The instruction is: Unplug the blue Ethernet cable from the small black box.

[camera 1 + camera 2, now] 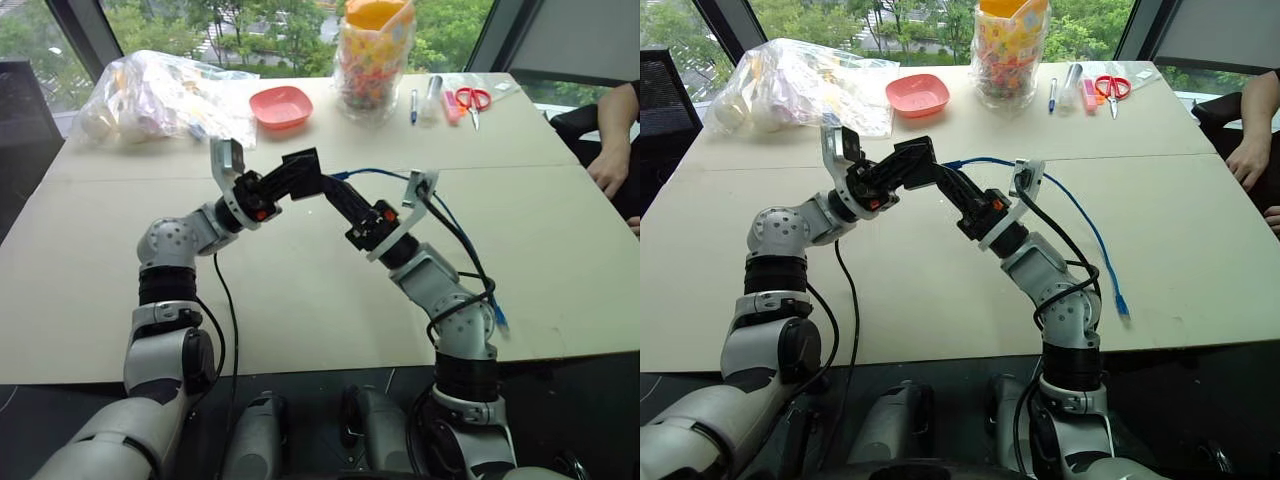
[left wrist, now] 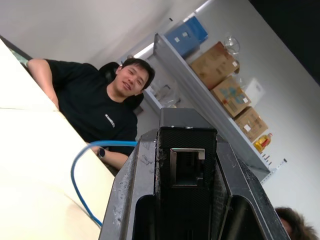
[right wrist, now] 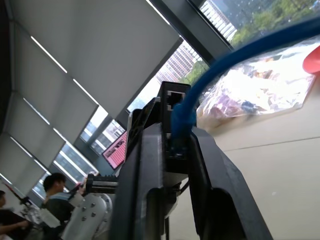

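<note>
Two claws meet above the middle of a pale, matte cardboard-covered counter (image 1: pixel 300 300). Left claw (image 1: pixel 300 168): fingers clamped together on the small black box (image 2: pixel 186 150), a flat, matte, fine-textured block with one square port facing outward, empty. Right claw (image 1: pixel 335 195): fingers closed on the plug end of the blue Ethernet cable (image 1: pixel 1080 215), just beside the box, its plug still in the other port. One thin, smooth light-blue cord arcs away from that claw, crosses the counter and ends in a small plug near the front edge. Behind: one crinkled clear plastic bag (image 1: pixel 165 95), one coral square dish (image 1: pixel 281 106), one clear jar of colourful pieces (image 1: pixel 375 55), one pair of red-handled scissors (image 1: pixel 473 100). One person's hand (image 1: pixel 608 165) rests at the right side.
</note>
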Robot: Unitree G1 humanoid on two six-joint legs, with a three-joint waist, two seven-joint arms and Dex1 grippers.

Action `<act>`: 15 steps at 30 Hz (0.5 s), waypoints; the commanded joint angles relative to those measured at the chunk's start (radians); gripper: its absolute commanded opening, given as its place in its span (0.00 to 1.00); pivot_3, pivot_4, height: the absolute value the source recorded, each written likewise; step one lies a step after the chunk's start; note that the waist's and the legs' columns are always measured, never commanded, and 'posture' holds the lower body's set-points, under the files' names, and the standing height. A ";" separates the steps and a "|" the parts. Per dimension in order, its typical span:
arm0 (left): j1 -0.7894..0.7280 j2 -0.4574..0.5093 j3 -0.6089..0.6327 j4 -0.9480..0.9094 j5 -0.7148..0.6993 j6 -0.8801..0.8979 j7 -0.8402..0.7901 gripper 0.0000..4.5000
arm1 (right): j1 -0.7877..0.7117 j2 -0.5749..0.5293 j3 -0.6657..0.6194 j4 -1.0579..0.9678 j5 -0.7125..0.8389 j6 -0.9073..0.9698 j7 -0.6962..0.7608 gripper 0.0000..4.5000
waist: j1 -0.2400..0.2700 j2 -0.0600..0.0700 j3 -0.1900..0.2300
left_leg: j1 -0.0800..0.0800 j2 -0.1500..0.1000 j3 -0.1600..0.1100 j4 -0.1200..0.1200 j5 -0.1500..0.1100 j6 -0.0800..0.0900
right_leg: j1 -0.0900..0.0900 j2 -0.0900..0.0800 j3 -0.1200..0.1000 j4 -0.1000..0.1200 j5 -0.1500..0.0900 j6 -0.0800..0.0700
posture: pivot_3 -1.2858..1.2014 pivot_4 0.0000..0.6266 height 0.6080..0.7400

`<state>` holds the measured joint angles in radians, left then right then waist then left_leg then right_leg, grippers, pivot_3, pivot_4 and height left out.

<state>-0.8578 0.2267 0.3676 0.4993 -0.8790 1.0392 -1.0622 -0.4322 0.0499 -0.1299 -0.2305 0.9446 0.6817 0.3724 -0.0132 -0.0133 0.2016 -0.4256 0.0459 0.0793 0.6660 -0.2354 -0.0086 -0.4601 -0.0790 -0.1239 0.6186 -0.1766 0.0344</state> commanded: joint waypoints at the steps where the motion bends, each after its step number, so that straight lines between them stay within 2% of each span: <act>1: -0.004 -0.009 -0.008 -0.035 -0.024 -0.007 0.007 0.12 | -0.014 0.015 0.012 -0.013 0.040 -0.003 0.010 0.01 | 0.000 0.000 0.000 | 0.000 0.000 0.000 0.000 0.000 0.000 | 0.000 0.000 0.000 0.000 0.000 0.000 | 0.52 0.24 1.00; 8: -0.014 0.018 0.014 -0.006 -0.010 -0.054 0.022 0.12 | -0.015 0.012 -0.030 0.008 0.092 0.005 -0.031 0.01 | 0.000 0.000 0.000 | 0.000 0.000 0.000 0.000 0.000 0.000 | 0.000 0.000 0.000 0.000 0.000 0.000 | 0.52 0.24 1.00; 15: -0.026 0.150 0.071 0.078 -0.002 -0.124 0.024 0.12 | -0.099 -0.174 -0.164 0.092 0.086 -0.003 -0.052 0.01 | -0.001 0.000 0.000 | 0.000 0.000 0.001 0.000 0.000 0.000 | -0.001 0.000 0.000 0.000 0.000 0.000 | 0.52 0.24 1.00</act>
<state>-0.8584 0.3654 0.4203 0.5802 -0.8754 0.9395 -1.0282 -0.4935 -0.1141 -0.2685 -0.1303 1.0145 0.6899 0.3175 -0.0139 -0.0132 0.2017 -0.4258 0.0459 0.0798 0.6656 -0.2355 -0.0086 -0.4611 -0.0789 -0.1239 0.6184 -0.1766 0.0342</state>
